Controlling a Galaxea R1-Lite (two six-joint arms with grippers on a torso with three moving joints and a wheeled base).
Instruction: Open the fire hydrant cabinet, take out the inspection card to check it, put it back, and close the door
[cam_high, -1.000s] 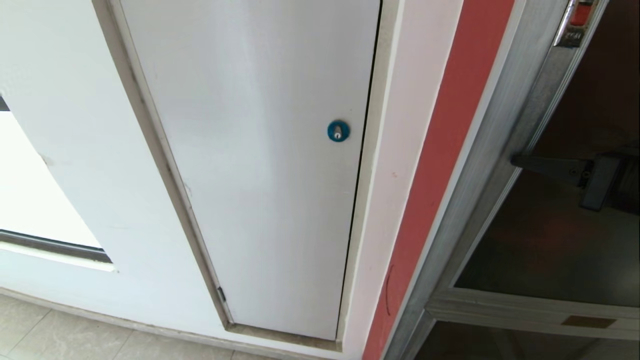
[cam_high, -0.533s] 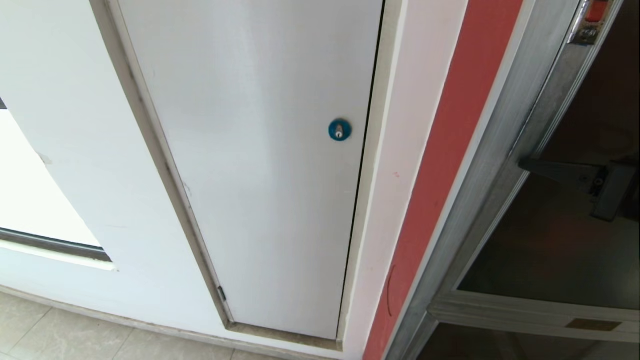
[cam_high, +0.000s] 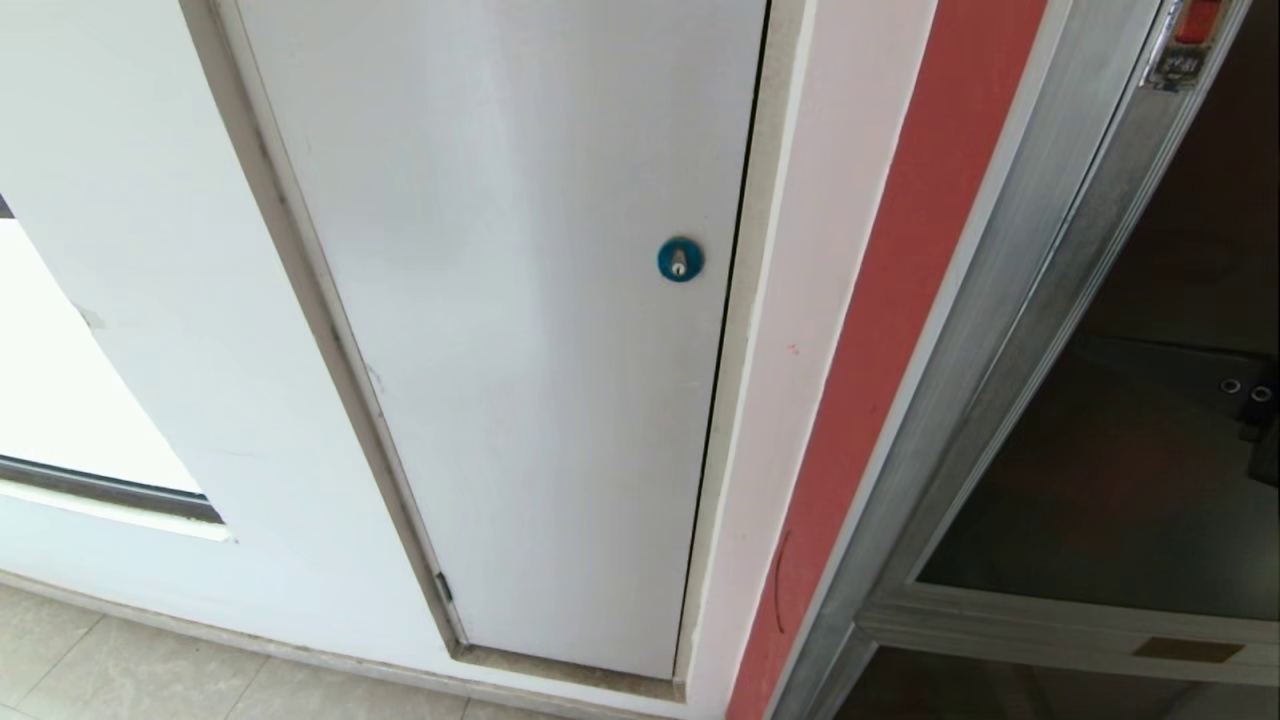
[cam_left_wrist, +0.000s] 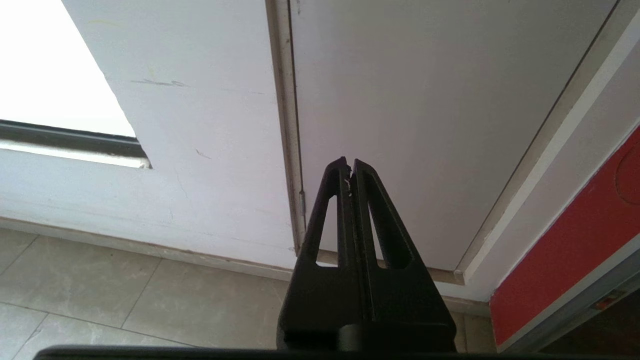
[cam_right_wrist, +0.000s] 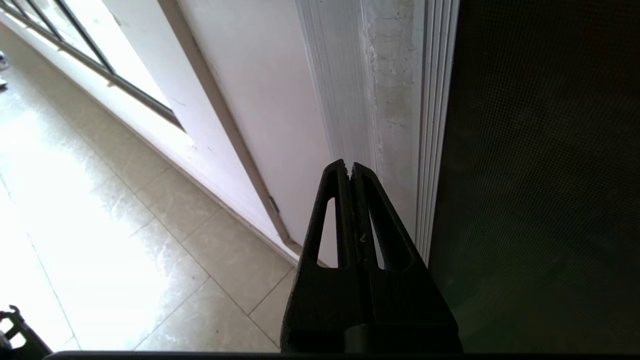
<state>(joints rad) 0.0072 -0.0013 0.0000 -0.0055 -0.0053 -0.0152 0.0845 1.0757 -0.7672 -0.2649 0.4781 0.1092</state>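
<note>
Right hand (cam_right_wrist: 350, 167) pinched closed on nothing beside my silver-framed door (cam_right_wrist: 540, 175), dark tinted glass, red latch (cam_high: 1195, 20) at one o'clock

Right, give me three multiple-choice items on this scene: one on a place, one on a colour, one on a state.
1. In the head view, the round lock sits on the plain white panel near its:
A right edge
B left edge
C bottom corner

2. The wall strip between the white trim and the silver aluminium-framed cabinet is:
A green
B red
C yellow

3. The black right hand is:
A wide open
B clamping a card
C shut and empty

Answers: A, the lock lies beside the panel's right gap; B, the strip is plainly red; C, the fingers meet with nothing between them, in front of the dark tinted glass door.
</note>
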